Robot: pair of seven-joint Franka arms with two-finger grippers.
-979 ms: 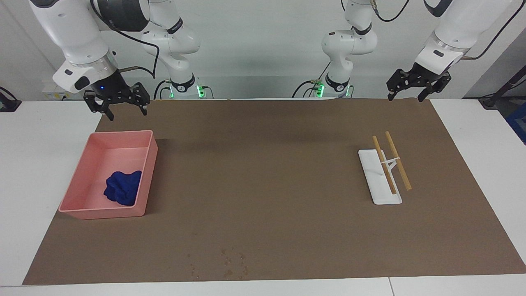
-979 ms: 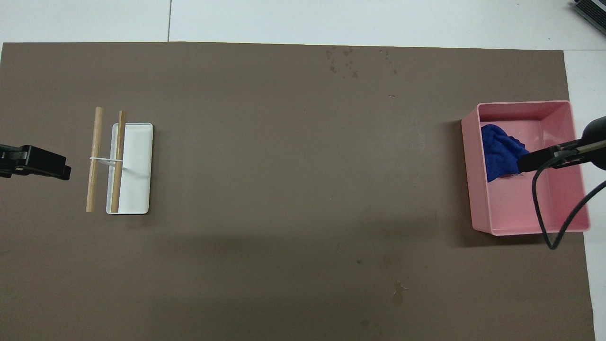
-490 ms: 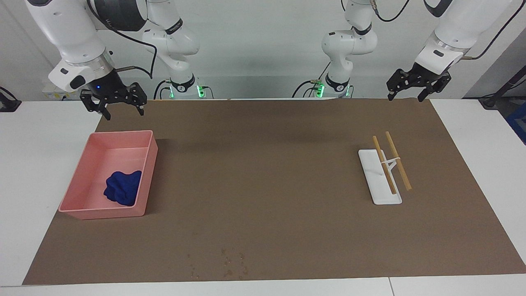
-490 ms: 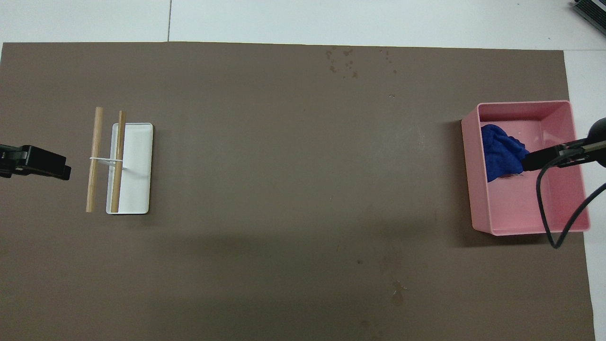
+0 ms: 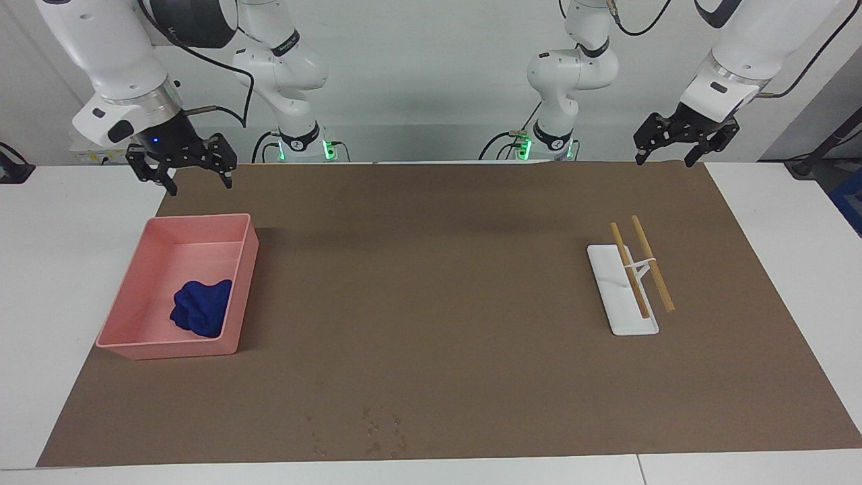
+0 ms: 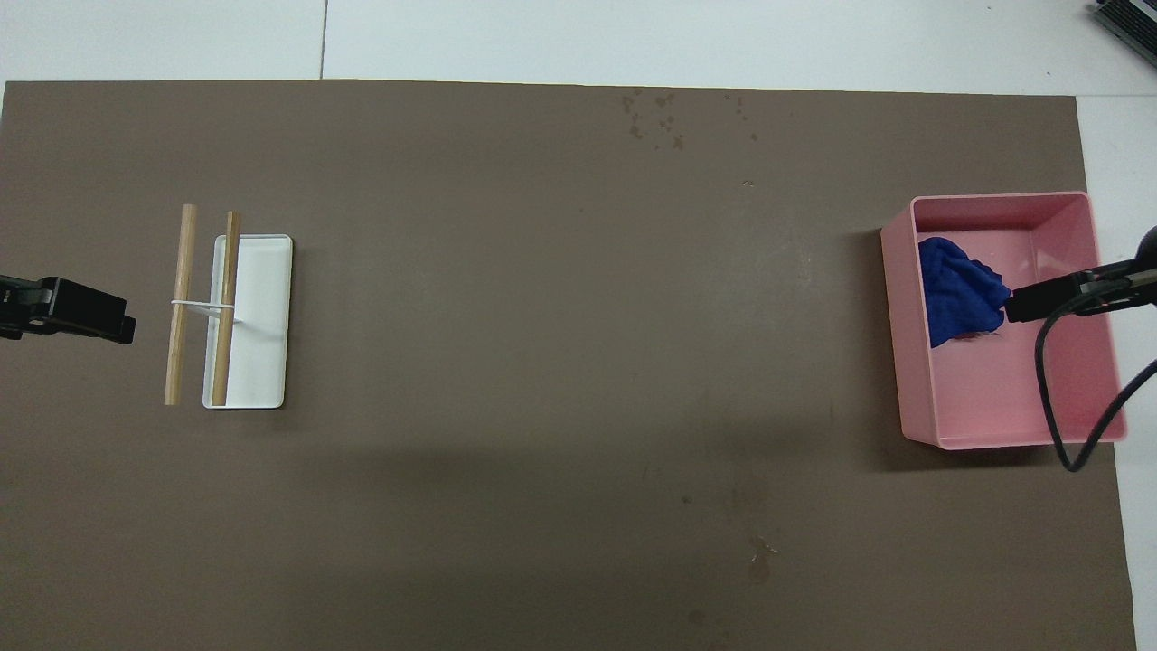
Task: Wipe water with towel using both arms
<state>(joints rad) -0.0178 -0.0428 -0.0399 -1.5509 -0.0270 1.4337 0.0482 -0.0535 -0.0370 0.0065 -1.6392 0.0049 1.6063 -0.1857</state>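
The blue towel [image 5: 201, 308] lies bunched in the pink tray [image 5: 159, 349], at the right arm's end of the mat; it also shows in the overhead view [image 6: 956, 289]. The water [image 5: 377, 431] is a small patch of shiny drops at the mat's edge farthest from the robots, also seen from overhead [image 6: 655, 117]. My right gripper [image 5: 180, 176] is open and empty, raised over the pink tray. My left gripper [image 5: 677, 151] is open and empty, raised over the mat beside the white stand at the left arm's end; it waits.
A white stand [image 5: 616, 296] with two wooden rods [image 5: 652, 264] across it sits toward the left arm's end of the brown mat [image 5: 431, 283]. In the overhead view a black cable [image 6: 1048, 380] from the right wrist hangs over the pink tray [image 6: 908, 362].
My right gripper has drifted a little toward the right arm's end of the table, still open and empty. The left arm, towel and water have not moved.
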